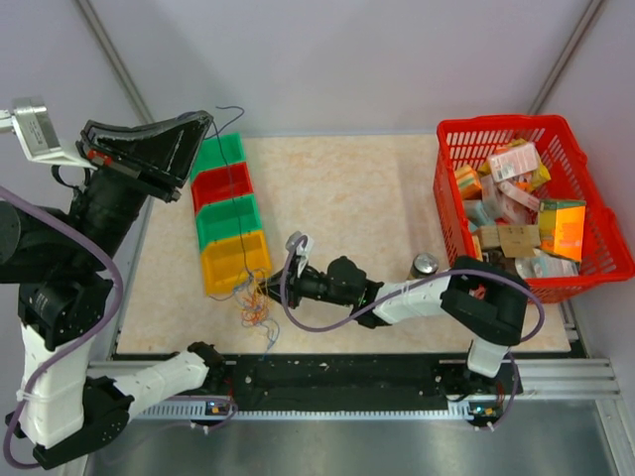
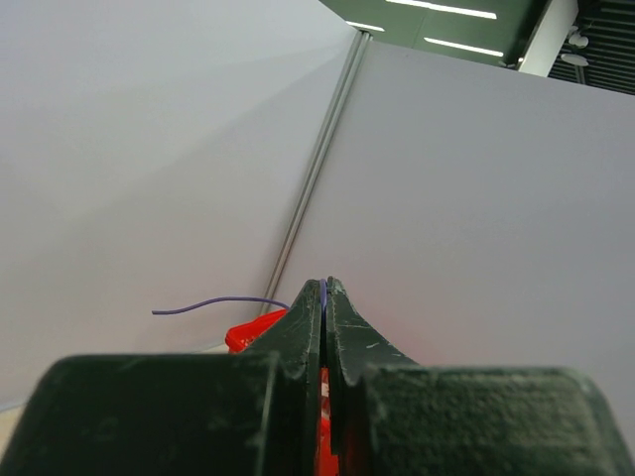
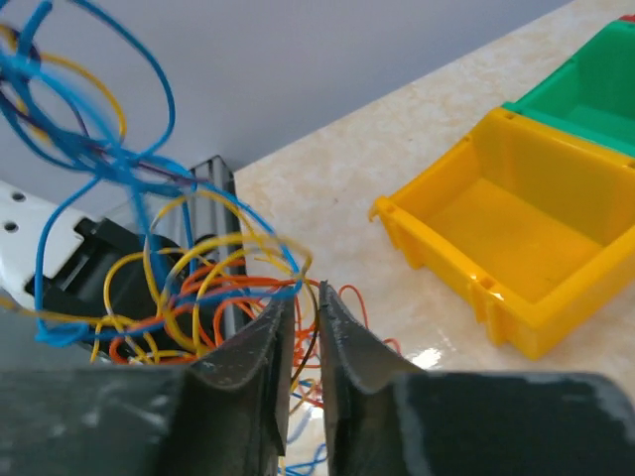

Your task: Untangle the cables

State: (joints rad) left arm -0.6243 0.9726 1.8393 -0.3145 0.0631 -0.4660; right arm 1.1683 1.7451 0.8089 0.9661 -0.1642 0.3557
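Observation:
The cables [image 1: 254, 302] hang as a loose tangle of thin blue, orange and yellow wires above the table's near edge, in front of the yellow bin [image 1: 236, 260]. One purple cable [image 1: 240, 178] rises from it to my left gripper [image 1: 210, 117]. That gripper is held high over the bins and is shut on the cable. In the left wrist view the purple strand [image 2: 213, 303] comes out of the pinched tips [image 2: 325, 285]. My right gripper [image 1: 270, 290] is at the tangle. In the right wrist view it [image 3: 306, 293] shows a narrow gap, with loops of cable [image 3: 198, 288] around and between the jaws.
A row of bins stands at the left: green [image 1: 220, 157], red [image 1: 223, 185], green [image 1: 228, 220] and yellow [image 3: 516, 238]. At the right, a red basket [image 1: 451, 188] holds several packages. A small can [image 1: 425, 265] stands beside the right arm.

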